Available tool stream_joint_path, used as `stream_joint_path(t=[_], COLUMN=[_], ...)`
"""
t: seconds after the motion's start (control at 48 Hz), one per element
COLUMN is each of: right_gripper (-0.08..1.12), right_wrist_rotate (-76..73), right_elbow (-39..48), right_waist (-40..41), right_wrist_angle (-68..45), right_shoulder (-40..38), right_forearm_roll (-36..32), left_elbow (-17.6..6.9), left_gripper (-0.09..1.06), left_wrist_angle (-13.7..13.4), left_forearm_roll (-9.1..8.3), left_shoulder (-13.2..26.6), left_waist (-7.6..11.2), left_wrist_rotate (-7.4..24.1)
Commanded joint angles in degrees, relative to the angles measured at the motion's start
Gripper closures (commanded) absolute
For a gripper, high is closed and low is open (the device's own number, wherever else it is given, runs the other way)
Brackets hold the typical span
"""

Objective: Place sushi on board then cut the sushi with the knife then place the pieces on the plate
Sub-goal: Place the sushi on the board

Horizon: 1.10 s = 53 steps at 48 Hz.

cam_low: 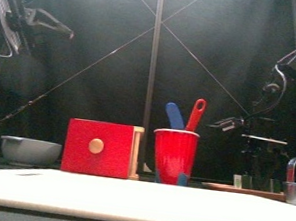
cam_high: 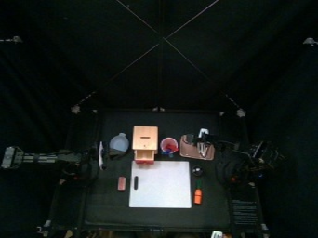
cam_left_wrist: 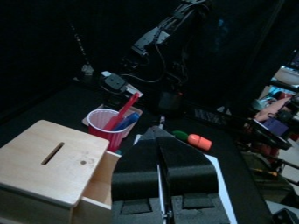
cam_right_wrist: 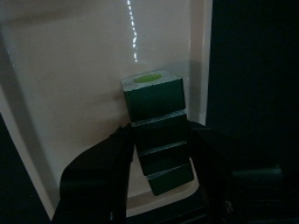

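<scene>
one white cutting board (cam_low: 138, 200) lies nearest. one blue knife (cam_low: 175, 116) and one red knife (cam_low: 195, 113) stand in one red cup (cam_low: 174, 154). one sushi roll (cam_right_wrist: 156, 105) lies on the pink tray (cam_right_wrist: 70, 87) between the parted jaws of the right gripper (cam_right_wrist: 158, 140), contact unclear. left gripper (cam_left_wrist: 165, 138) has its jaws together, empty.

Black desk (cam_high: 99, 209) carries white cutting board (cam_high: 162, 183) near centre, with blue-grey bowl (cam_high: 119, 143), wooden box (cam_high: 147, 139), red cup (cam_high: 168, 144) and pink tray (cam_high: 195, 147) along the far side.

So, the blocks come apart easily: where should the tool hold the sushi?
Probably from above, pinching the sushi across its long sides, mid-length: it lies flat on the tray, bare room either side.
</scene>
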<state>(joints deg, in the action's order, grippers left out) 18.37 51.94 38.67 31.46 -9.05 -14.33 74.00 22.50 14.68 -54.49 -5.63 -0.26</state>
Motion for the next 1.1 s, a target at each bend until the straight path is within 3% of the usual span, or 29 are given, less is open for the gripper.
stream_joint_path(t=[0.021, 0.396, 0.542, 0.792, 1.104], right_gripper=[0.47, 0.47, 0.48, 0.48, 0.48], right_wrist_rotate=[-1.1, -1.8, -9.5, -34.1, -69.8], right_elbow=[-1.1, -4.2, -4.3, -3.9, -5.0], right_waist=[0.2, -0.6, -1.8, -11.7, -29.9], right_wrist_angle=[0.5, 11.2, 16.2, 23.0, 20.2], right_shoulder=[-2.7, -16.8, -22.0, -25.5, -24.7], right_forearm_roll=[1.1, 20.0, 24.5, 22.5, 17.7], left_elbow=[-0.8, -1.0, -1.1, -0.7, -0.6], left_gripper=[0.91, 0.91, 0.91, 0.91, 0.91], left_wrist_angle=[0.6, 1.3, 2.2, 2.5, 2.5], left_forearm_roll=[0.0, 0.62, 1.49, 2.2, 2.81], left_shoulder=[0.3, 0.3, 0.3, 0.3, 0.3], left_waist=[-0.26, -0.35, -0.26, -0.35, -0.26], left_wrist_rotate=[-0.1, -0.1, -0.1, -0.1, -0.1])
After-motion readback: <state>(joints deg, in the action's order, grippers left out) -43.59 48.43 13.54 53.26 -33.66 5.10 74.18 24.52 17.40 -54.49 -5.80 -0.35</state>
